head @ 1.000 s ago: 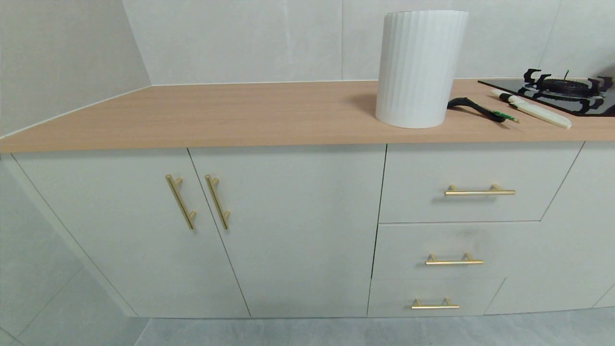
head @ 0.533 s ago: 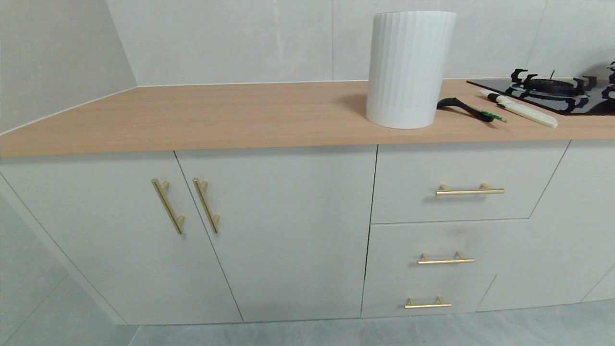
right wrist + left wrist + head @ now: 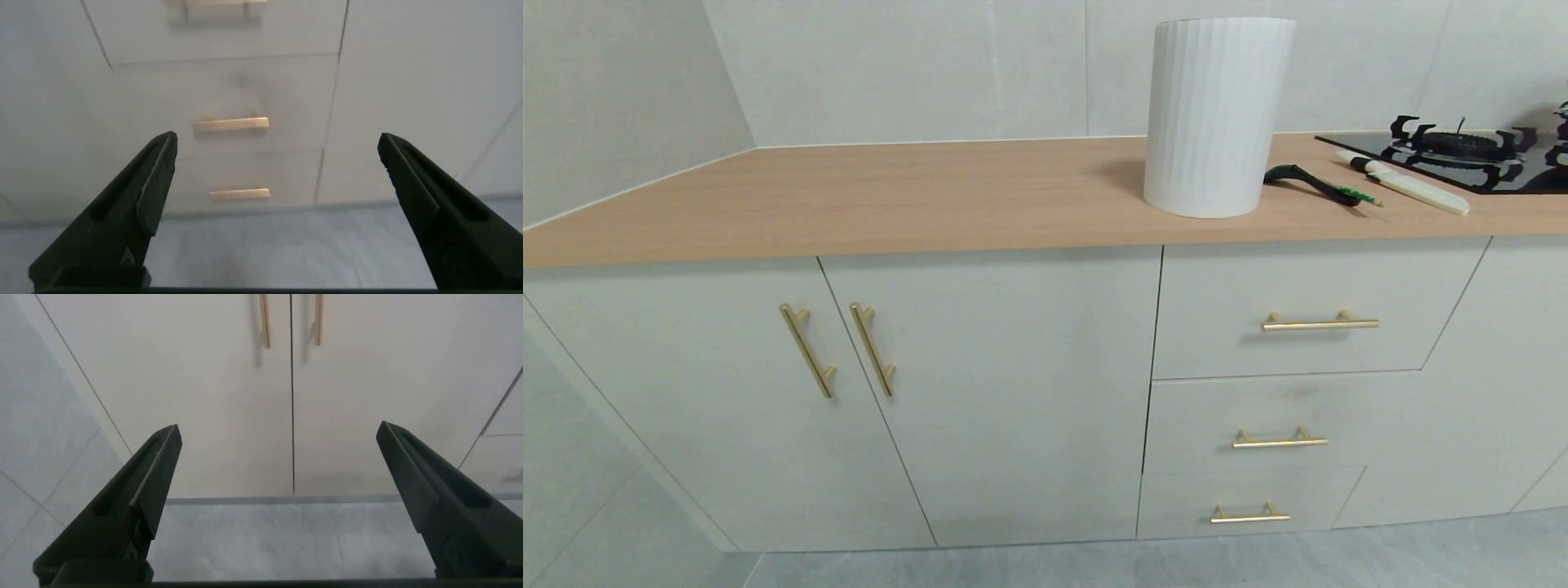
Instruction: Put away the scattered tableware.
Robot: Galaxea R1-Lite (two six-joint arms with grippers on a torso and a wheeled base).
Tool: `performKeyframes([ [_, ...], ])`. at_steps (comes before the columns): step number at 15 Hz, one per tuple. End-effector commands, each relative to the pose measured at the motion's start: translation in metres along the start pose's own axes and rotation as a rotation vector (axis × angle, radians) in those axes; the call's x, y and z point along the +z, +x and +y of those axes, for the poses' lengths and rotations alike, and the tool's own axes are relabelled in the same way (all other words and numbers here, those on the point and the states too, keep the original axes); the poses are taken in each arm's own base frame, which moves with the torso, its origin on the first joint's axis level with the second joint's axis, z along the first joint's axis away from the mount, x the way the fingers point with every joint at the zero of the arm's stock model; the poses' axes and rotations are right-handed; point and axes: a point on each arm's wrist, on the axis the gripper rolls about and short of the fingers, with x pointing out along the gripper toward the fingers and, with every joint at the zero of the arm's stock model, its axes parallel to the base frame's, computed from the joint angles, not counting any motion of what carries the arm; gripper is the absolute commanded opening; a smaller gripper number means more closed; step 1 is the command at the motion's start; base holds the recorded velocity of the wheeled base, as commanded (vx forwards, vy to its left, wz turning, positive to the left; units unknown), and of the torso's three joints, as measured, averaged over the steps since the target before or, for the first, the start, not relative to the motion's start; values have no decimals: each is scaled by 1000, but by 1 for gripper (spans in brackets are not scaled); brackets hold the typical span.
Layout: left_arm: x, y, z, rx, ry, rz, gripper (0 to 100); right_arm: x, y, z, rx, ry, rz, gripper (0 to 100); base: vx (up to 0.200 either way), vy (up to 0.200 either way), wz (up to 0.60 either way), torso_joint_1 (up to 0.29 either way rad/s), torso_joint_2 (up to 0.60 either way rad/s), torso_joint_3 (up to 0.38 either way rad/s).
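Left gripper (image 3: 279,427) and right gripper (image 3: 277,136) gape wide before the cabinet (image 3: 988,392), a black utensil (image 3: 1308,183) lying beside the white container (image 3: 1213,114).

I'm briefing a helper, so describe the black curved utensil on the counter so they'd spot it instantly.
Start at the wooden countertop and its tall white ribbed container. Beside the container, toward the black gas hob, lies the black curved utensil. Its neighbour, a long cream-white utensil, is pale and straight; this one is dark, bent and closest to the container.
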Motion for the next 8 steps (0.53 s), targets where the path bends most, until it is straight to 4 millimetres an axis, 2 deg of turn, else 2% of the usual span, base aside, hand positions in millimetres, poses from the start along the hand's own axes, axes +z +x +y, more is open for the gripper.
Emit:
performKeyframes([
  [1, 0, 0, 0, -1, 0, 1, 100, 56, 36, 3, 60, 49, 177, 100, 0, 0, 0, 0, 0, 0],
  [2, 0, 0, 0, 1, 0, 1, 100, 58, 47, 4, 71, 49, 236, 100, 0, 0, 0, 0, 0, 0],
  [3, 0, 0, 0, 1, 0, 1, 100, 69, 80, 7, 108, 52, 360, 100, 0, 0, 0, 0, 0, 0],
  [5, 0, 0, 0, -1, 0, 1, 100, 76, 126, 10, 138, 56, 506, 100, 0, 0, 0, 0, 0, 0],
  [8, 0, 0, 0, 1, 0, 1, 100, 59, 201, 14, 143, 24, 710, 100, 0, 0, 0, 0, 0, 0],
])
